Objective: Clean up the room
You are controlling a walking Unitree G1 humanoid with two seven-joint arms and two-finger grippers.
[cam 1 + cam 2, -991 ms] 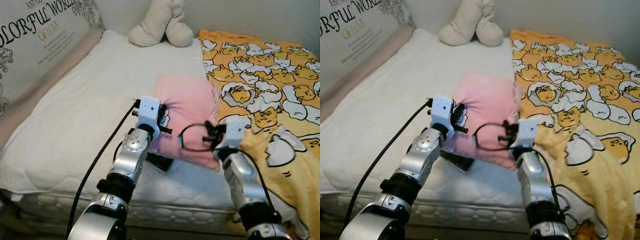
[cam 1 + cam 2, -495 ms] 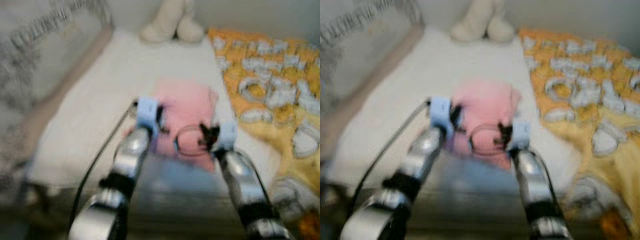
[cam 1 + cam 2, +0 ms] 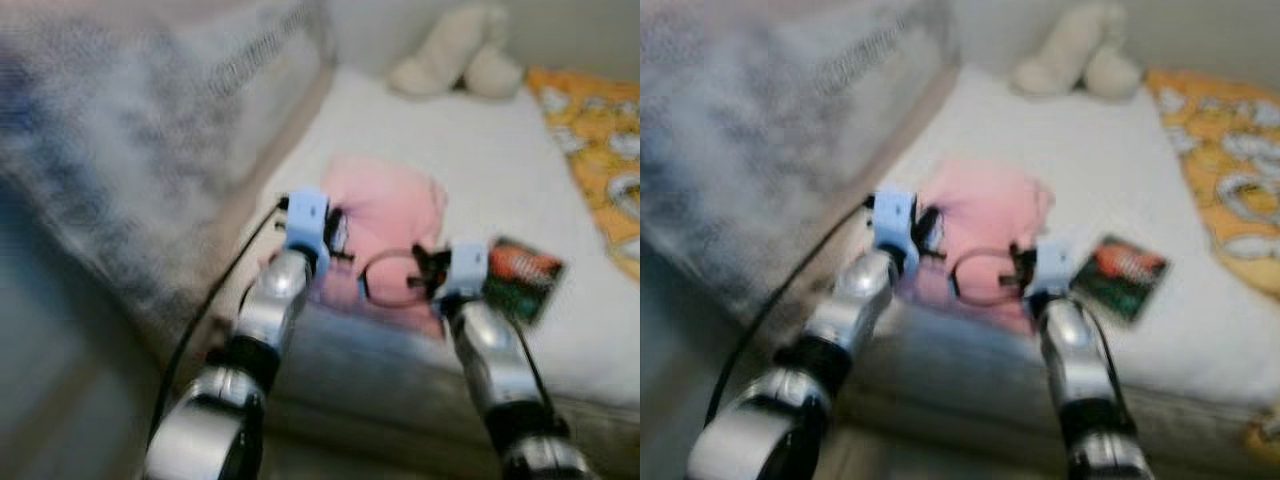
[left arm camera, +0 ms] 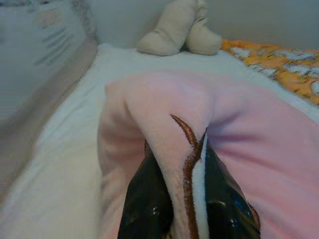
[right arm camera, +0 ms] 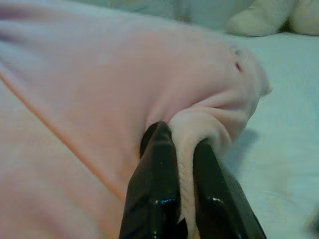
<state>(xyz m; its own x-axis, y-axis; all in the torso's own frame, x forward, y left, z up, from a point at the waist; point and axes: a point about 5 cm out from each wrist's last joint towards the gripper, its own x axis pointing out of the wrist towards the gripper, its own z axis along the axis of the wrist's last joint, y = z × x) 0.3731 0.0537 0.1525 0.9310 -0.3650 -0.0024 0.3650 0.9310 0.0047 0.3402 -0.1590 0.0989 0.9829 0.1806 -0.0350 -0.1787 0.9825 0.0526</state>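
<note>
A pink pillow (image 3: 385, 225) is held by both grippers at once, above the near edge of the white mattress (image 3: 500, 160). The head views are blurred, so fine detail cannot be read there.

In the left wrist view, the left gripper (image 4: 185, 209) is seen pressed together on a fold of the pink cloth, with a brown stitched edge between the two black fingers (image 4: 149, 204). In the right wrist view, the right gripper (image 5: 184, 199) is pinching a rolled lip of the same cloth.

The relation that matters is this: the pillow lies ahead of both grippers, stretched away from them toward the cream plush toy (image 3: 460, 60) at the far end of the bed. The two grips are back from the near border, the left one on the pillow's left side and the right one on its right side, so neither arm is clearly nearer. The cloth between them is probably slack.

A dark flat packet (image 3: 1122, 272) with a red picture is lying on the mattress just beside the right arm, apart from the pillow. A yellow patterned cover (image 3: 600, 130) is spread further to the right.
</note>
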